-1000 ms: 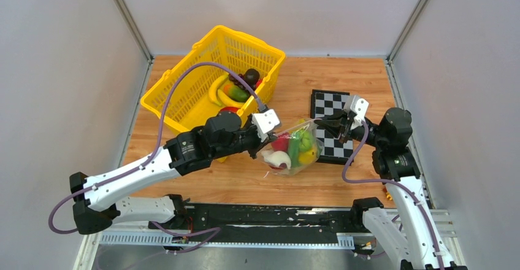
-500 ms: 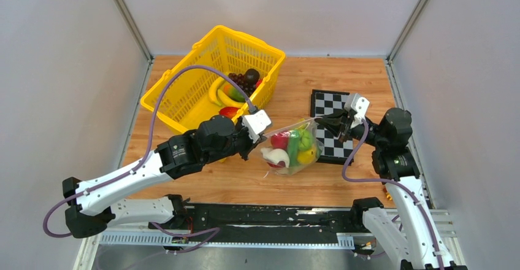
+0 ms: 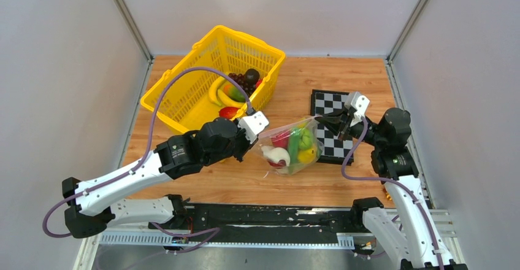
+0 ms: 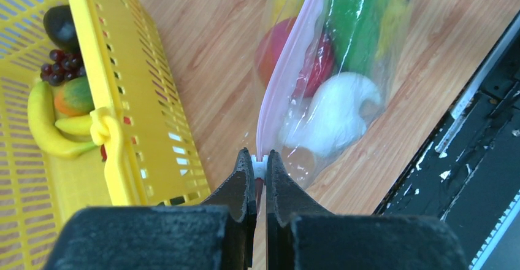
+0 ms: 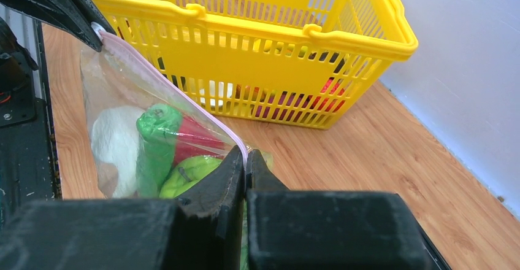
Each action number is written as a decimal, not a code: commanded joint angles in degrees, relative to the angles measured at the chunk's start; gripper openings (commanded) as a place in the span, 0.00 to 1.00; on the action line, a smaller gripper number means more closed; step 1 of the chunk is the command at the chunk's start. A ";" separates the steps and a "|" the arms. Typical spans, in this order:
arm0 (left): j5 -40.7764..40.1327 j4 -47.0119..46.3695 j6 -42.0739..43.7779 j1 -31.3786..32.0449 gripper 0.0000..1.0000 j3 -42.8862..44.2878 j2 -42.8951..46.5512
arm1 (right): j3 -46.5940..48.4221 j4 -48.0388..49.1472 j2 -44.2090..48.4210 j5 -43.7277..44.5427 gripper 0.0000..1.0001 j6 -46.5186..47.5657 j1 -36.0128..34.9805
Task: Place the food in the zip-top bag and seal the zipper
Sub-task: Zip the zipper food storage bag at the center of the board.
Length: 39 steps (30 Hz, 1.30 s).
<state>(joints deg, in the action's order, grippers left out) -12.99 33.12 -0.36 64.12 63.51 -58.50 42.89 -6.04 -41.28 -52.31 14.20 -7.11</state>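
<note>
The clear zip-top bag hangs between my two grippers above the wooden table, stretched along its pink zipper. It holds toy food: a green cucumber, red round fruit, a white piece and yellow-green fruit. My left gripper is shut on the white slider at the zipper's left end. My right gripper is shut on the zipper's right end. More food, bananas, grapes and a mango, lies in the yellow mesh basket.
The yellow basket stands at the back left, close to my left arm. A small chessboard lies under and behind the bag's right end. Grey walls close in the table on three sides. A black rail runs along the near edge.
My left gripper has drawn back to the left along the zipper, stretching the bag's top edge longer. The right gripper has held its place.
</note>
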 commanded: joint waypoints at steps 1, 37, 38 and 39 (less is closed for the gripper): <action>-5.77 9.57 -0.70 -0.04 0.01 2.36 1.41 | 0.36 5.24 -0.49 4.43 0.00 -0.81 0.39; -9.75 8.21 -1.83 -0.04 0.23 0.74 6.12 | 0.23 8.05 -1.48 2.40 0.00 -4.84 0.38; -9.68 7.62 -1.99 -0.04 0.32 0.64 6.18 | 0.33 8.17 -1.52 1.86 0.00 -5.28 0.36; -9.75 7.05 -2.27 -0.02 0.44 0.47 6.27 | 0.50 8.55 -1.53 1.07 0.00 -6.18 0.35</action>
<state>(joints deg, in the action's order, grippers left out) -20.16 38.87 -1.78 64.40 64.79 -53.56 42.89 -2.46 -42.83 -52.45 10.41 -7.44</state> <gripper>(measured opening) 0.289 0.022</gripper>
